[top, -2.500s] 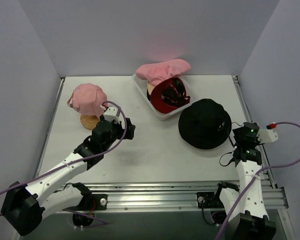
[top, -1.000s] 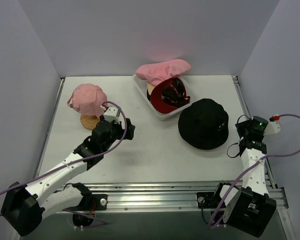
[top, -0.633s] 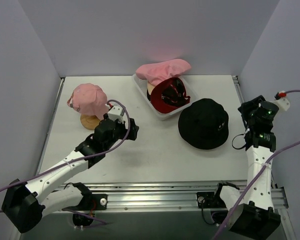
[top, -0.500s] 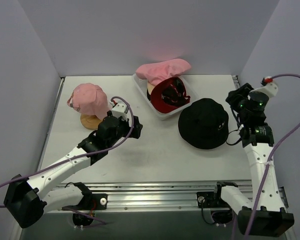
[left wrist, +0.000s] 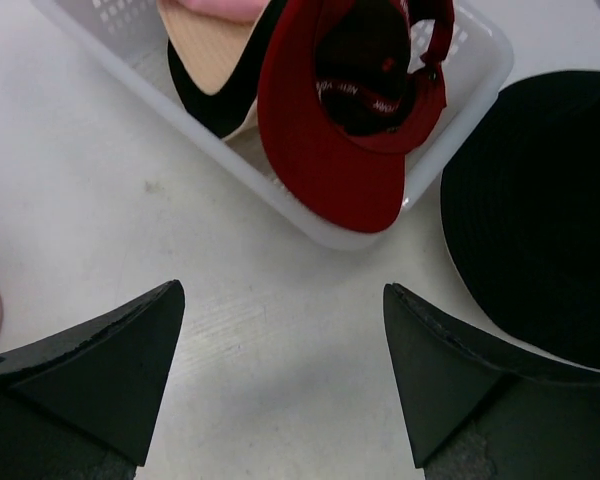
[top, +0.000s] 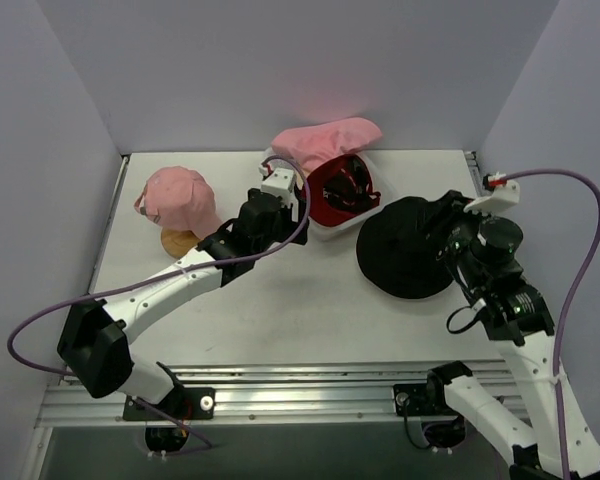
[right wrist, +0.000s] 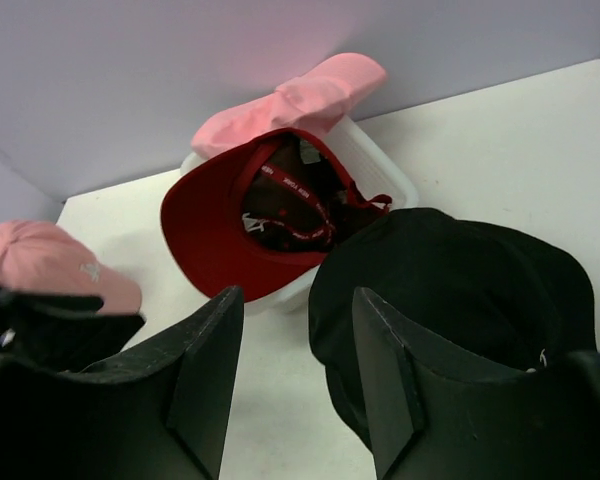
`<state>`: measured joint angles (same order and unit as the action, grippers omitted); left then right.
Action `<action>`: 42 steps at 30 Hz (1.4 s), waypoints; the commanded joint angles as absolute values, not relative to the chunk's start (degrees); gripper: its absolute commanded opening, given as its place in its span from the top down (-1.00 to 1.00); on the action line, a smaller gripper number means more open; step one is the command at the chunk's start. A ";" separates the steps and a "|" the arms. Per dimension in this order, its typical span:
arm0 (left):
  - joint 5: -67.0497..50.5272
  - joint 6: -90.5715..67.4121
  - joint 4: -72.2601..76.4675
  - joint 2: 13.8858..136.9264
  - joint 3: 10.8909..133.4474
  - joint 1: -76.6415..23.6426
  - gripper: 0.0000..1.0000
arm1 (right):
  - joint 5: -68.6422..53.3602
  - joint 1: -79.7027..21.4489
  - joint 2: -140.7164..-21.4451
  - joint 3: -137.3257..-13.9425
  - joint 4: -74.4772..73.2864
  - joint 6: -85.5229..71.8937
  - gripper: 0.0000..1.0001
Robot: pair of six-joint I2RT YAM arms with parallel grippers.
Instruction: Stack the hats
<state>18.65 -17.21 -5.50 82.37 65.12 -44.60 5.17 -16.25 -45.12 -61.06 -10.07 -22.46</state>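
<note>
A pink cap (top: 178, 196) sits on a tan hat (top: 177, 242) at the back left. A red cap (top: 341, 188) (left wrist: 330, 140) lies upside down in the white basket (top: 328, 230), with a pink bucket hat (top: 326, 138) (right wrist: 300, 100) draped over the basket's far rim and a tan hat (left wrist: 205, 50) tucked beside the red one. A black bucket hat (top: 405, 250) (right wrist: 450, 290) rests on the table to the basket's right. My left gripper (top: 280, 200) (left wrist: 283, 290) hovers open just before the basket's near rim, empty. Over the black hat's right side my right gripper (top: 442, 238) (right wrist: 298, 292) stands open, holding nothing.
Grey walls close the table in on the left, back and right. A metal rail (top: 310, 385) runs along the near edge by the arm bases. The basket's near wall (left wrist: 310, 225) lies straight ahead of my left fingers.
My left arm swung right from beside the pink cap to the basket's front. My right arm rose from the table's right edge and came in over the black hat. No hat has moved.
</note>
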 commanded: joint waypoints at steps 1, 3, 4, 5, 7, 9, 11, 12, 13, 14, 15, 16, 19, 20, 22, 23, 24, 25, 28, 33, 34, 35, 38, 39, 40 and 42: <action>15.22 -14.68 -5.27 86.47 74.08 -42.72 -0.79 | -1.39 -16.61 -39.48 -56.44 -7.03 -20.31 0.11; 14.59 -14.85 -7.03 90.08 77.33 -40.88 -0.79 | -3.68 -16.61 -37.45 -55.11 -7.47 -19.95 0.10; 12.15 -14.94 -7.29 91.13 79.69 -40.09 -0.78 | -4.30 -16.61 -35.35 -54.50 -7.73 -19.86 0.09; 10.74 -15.20 -7.56 93.14 80.76 -39.12 -0.78 | -4.92 -16.61 -34.20 -53.10 -7.65 -19.69 0.09; 7.49 -16.17 -7.38 94.91 83.22 -36.40 -0.78 | -6.50 -16.61 -31.12 -51.77 -7.65 -19.51 0.08; 3.61 -15.30 -6.59 97.46 84.63 -35.25 -0.77 | -7.21 -16.70 -29.02 -50.63 -8.26 -18.90 0.07; 0.90 -13.89 -5.28 99.39 86.30 -34.89 -0.73 | -7.47 -16.70 -27.69 -49.75 -8.35 -18.90 0.07; 0.10 -12.93 -4.66 99.93 86.57 -34.89 -0.69 | -7.82 -16.70 -26.55 -48.53 -8.09 -19.16 0.07; -0.52 -12.83 -3.96 100.45 86.92 -34.89 -0.66 | -8.17 -16.70 -26.11 -47.99 -7.39 -19.16 0.07; -2.27 -12.75 -2.82 101.59 87.62 -34.98 -0.65 | -8.17 -16.70 -25.84 -47.47 -7.21 -19.16 0.06; -2.81 -12.74 -2.64 102.30 88.15 -34.98 -0.64 | -8.17 -16.70 -25.75 -46.94 -7.03 -18.99 0.06; -2.46 -12.83 -2.98 102.91 88.68 -35.07 -0.64 | -8.09 -16.70 -25.84 -46.85 -7.12 -18.72 0.06; -2.55 -12.57 -3.08 106.08 91.23 -34.98 -0.59 | -8.44 -16.70 -26.63 -46.85 -7.56 -18.19 0.06; -2.72 -12.31 -2.64 107.30 91.67 -34.98 -0.44 | -8.87 -16.70 -26.72 -46.85 -7.65 -18.19 0.06; -2.64 -12.39 -2.64 108.01 92.55 -34.98 -0.17 | -9.05 -16.70 -26.37 -46.50 -7.38 -18.11 0.06; -2.64 -12.48 -2.11 108.19 92.64 -34.98 0.19 | -9.05 -16.70 -26.19 -46.32 -7.21 -18.11 0.06; -2.55 -12.48 -1.59 107.93 92.11 -35.07 0.38 | -8.79 -16.79 -25.76 -46.14 -7.12 -18.11 0.06; -2.20 -12.48 -0.97 107.76 91.94 -35.24 0.55 | -8.79 -16.70 -25.66 -45.62 -6.95 -18.11 0.06; -0.53 -11.78 0.95 104.52 90.79 -35.94 0.95 | -8.70 -16.70 -25.40 -45.44 -6.94 -18.19 0.06; 1.85 -11.86 1.05 98.54 89.74 -37.09 0.95 | -6.95 -16.79 -25.66 -45.44 -6.85 -18.19 0.06; 1.93 -12.39 0.79 96.61 89.74 -37.18 0.95 | -7.12 -16.70 -25.93 -45.53 -6.86 -18.19 0.07; 1.93 -12.83 0.27 95.81 90.00 -37.18 0.95 | -7.03 -16.70 -26.19 -45.70 -6.94 -18.11 0.07; 3.34 -14.41 -3.16 92.91 90.97 -37.35 0.95 | -6.16 -16.79 -26.98 -46.40 -7.29 -18.19 0.07; 3.69 -14.68 -3.43 92.29 90.79 -37.35 0.95 | -5.80 -16.70 -27.24 -46.67 -7.29 -18.28 0.07; 3.95 -14.94 -3.95 90.98 90.62 -37.44 0.95 | -5.45 -16.70 -27.33 -46.76 -7.38 -18.37 0.07; 3.61 -15.64 -4.39 89.74 90.09 -37.44 0.95 | -4.66 -16.70 -27.95 -46.93 -7.56 -18.54 0.07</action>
